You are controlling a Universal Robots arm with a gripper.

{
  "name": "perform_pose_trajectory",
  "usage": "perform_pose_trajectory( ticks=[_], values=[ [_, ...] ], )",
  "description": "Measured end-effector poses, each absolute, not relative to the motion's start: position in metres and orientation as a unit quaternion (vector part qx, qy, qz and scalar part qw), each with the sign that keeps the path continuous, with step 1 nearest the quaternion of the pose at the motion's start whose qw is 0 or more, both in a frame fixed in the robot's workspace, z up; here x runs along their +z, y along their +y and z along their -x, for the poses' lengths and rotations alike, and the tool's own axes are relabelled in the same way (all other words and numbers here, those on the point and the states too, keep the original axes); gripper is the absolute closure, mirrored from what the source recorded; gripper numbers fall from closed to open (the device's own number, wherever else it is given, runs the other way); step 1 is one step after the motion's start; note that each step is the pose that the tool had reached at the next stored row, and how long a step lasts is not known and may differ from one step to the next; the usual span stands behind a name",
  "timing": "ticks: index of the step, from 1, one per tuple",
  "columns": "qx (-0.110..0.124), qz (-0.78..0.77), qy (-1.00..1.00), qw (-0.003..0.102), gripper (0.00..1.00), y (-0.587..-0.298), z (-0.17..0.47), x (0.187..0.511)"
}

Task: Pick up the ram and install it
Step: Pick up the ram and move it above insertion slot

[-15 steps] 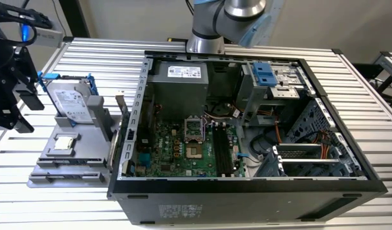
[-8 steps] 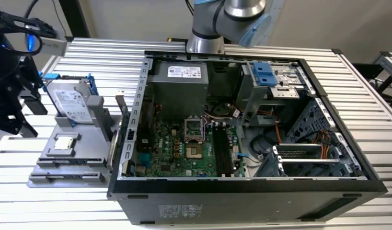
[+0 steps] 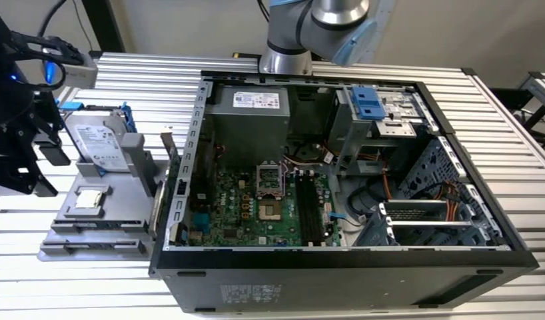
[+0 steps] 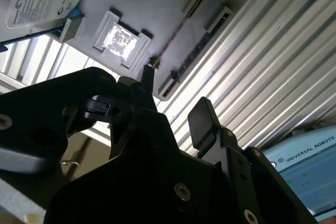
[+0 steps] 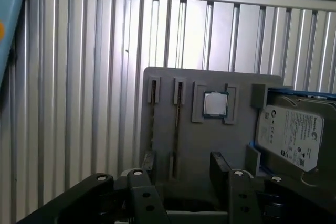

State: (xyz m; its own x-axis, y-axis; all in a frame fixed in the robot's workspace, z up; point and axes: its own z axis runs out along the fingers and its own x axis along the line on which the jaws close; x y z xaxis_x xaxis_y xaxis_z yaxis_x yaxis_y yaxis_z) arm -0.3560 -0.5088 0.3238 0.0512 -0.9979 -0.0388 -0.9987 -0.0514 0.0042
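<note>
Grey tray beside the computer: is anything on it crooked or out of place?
Nothing stands out. On the grey tray the ram stands on edge in its slot, the square chip lies flat in its recess, and the hard drive sits in its holder. The open pincer hovers nearby, empty.

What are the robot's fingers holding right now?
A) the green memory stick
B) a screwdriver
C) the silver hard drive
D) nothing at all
D: in the first wrist view the fingers stand apart with nothing between them, above the grey tray, where the ram stands on edge in its slot.
</note>
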Motion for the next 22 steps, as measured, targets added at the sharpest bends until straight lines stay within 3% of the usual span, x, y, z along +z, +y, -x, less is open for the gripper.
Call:
perform_pose_trajectory(
  ticks=[18, 22],
  values=[
    [0.016, 0.725, 0.689, 0.012, 0.0, -0.521, 0.356, 0.291],
    [0.021, 0.725, 0.689, 0.006, 0.0, -0.521, 0.357, 0.288]
  ],
)
